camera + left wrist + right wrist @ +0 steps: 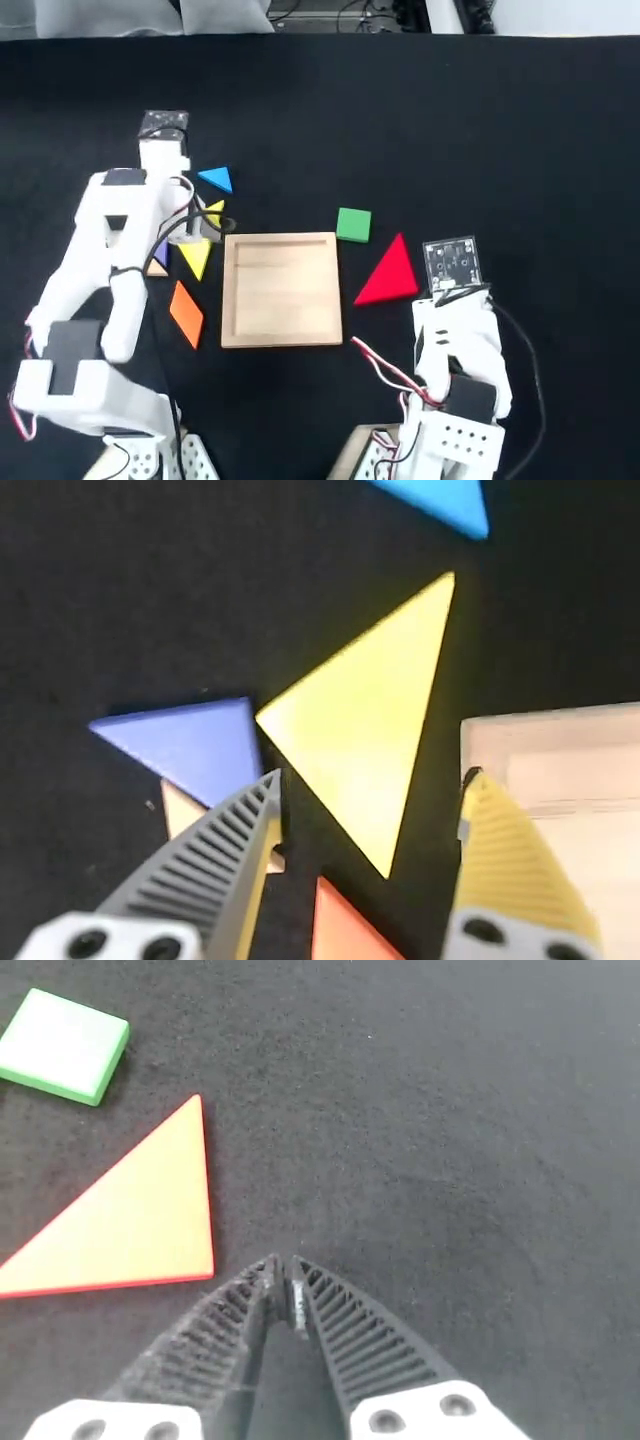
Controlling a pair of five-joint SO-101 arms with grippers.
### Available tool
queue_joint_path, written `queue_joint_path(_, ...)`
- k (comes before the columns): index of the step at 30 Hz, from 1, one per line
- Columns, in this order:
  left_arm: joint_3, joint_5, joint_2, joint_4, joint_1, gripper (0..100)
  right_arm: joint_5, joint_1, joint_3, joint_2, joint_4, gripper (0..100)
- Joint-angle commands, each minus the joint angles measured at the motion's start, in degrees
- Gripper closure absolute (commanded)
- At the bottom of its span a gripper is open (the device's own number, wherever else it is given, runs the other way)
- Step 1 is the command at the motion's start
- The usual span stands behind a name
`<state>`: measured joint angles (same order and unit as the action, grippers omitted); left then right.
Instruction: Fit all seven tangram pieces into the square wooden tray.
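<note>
The square wooden tray (228,292) lies mid-table with nothing in it. My left gripper (372,780) is open low over the yellow triangle (370,720), one finger on each side of its point, just left of the tray (570,750). A purple triangle (190,745), a tan piece (180,805) and an orange piece (345,930) lie close by. The blue triangle (440,500) lies farther off. My right gripper (283,1265) is shut and holds nothing, resting low beside the red triangle (130,1230). The green square (65,1045) lies beyond it.
In the high view the left arm (110,260) covers part of the piece cluster left of the tray. The orange parallelogram (186,313) lies at the tray's lower left. The red triangle (390,272) and green square (353,224) sit right of the tray, near the right arm (455,340).
</note>
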<state>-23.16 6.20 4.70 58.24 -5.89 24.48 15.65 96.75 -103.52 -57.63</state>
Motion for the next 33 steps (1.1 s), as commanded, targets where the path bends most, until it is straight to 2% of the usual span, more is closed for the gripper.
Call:
queue_joint_path(1,5.1,1.1,4.7,0.0,-1.0,72,0.4,-0.8,-0.2,-4.1,-0.6,98.6)
queue_joint_path(10,7.6,1.3,8.7,-0.4,-3.7,71,0.5,-0.8,-0.2,-4.1,-1.1,98.6)
queue_joint_path(16,9.8,7.9,9.4,-0.3,-5.2,69,0.5,-0.8,-0.2,-4.1,-1.1,98.6)
queue_joint_path(22,14.4,8.9,14.1,0.4,-5.0,69,0.5,-0.8,-0.2,-4.1,-1.1,98.6)
queue_joint_path(25,16.2,8.7,14.2,5.4,-4.0,68,0.5,-0.8,-0.2,-4.1,-1.1,98.6)
queue_joint_path(30,21.8,9.1,11.4,17.9,0.6,69,0.5,-0.9,-0.2,-4.1,-1.1,98.6)
queue_joint_path(33,25.1,8.9,11.1,19.6,1.6,69,0.5,-0.9,-0.2,-4.1,-1.1,98.6)
